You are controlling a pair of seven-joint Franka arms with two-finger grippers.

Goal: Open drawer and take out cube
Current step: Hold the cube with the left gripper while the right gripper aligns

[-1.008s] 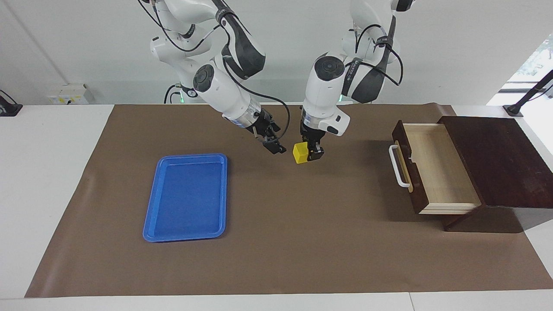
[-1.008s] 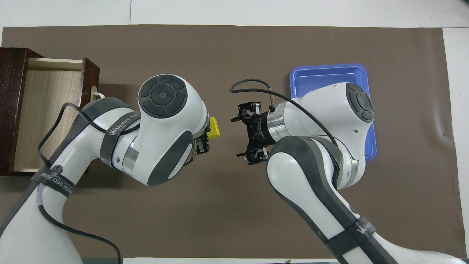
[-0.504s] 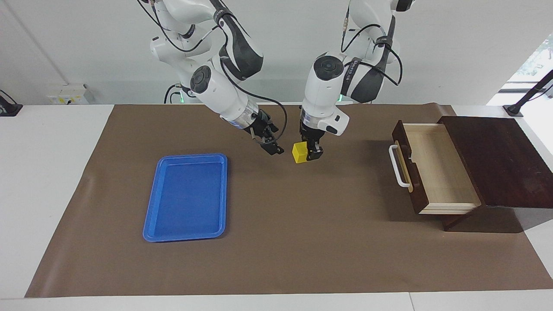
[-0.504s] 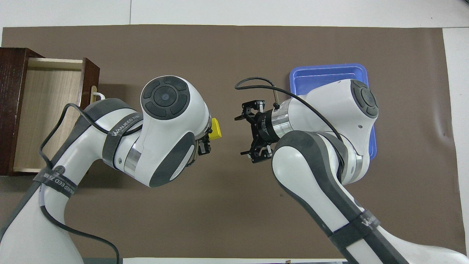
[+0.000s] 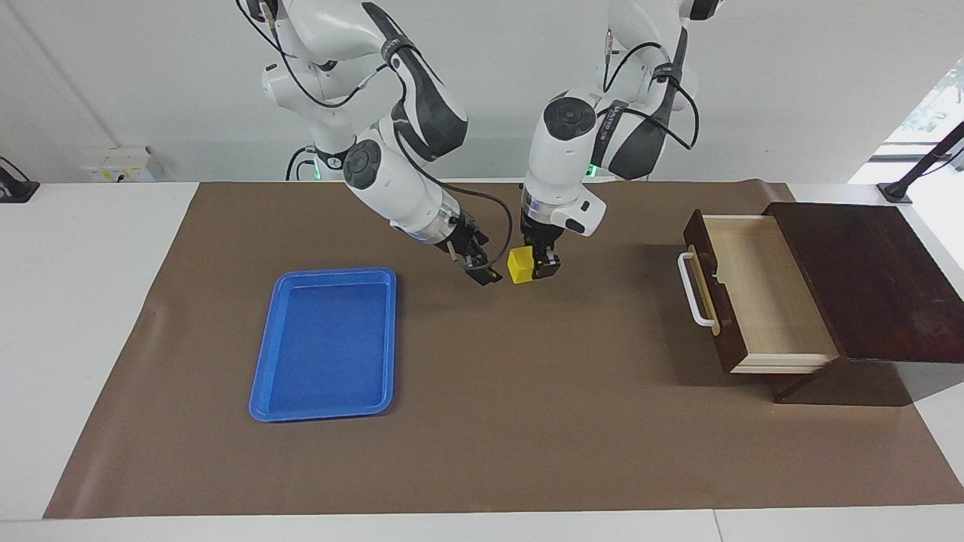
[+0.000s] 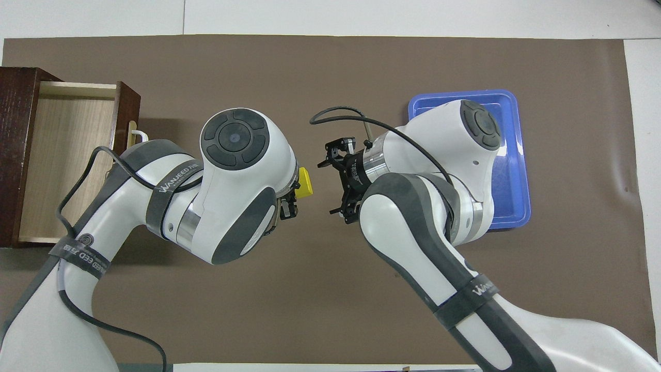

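Note:
The yellow cube (image 5: 519, 266) is held in my left gripper (image 5: 538, 268), which is shut on it over the middle of the brown mat; the cube also shows in the overhead view (image 6: 305, 182), sticking out from under the left gripper (image 6: 296, 192). My right gripper (image 5: 483, 274) is open and empty, close beside the cube without touching it, its fingers spread wide in the overhead view (image 6: 334, 184). The drawer (image 5: 753, 293) stands pulled out of its dark wooden box (image 5: 866, 278) at the left arm's end, its pale inside (image 6: 62, 155) empty and its white handle (image 5: 694, 290) facing the mat's middle.
A flat blue tray (image 5: 324, 346) lies empty on the mat toward the right arm's end; in the overhead view the tray (image 6: 508, 155) is partly covered by the right arm. The brown mat (image 5: 527, 421) covers most of the white table.
My right gripper has moved closer to the cube and a little lower. My left gripper, still holding the cube, has stayed almost in place.

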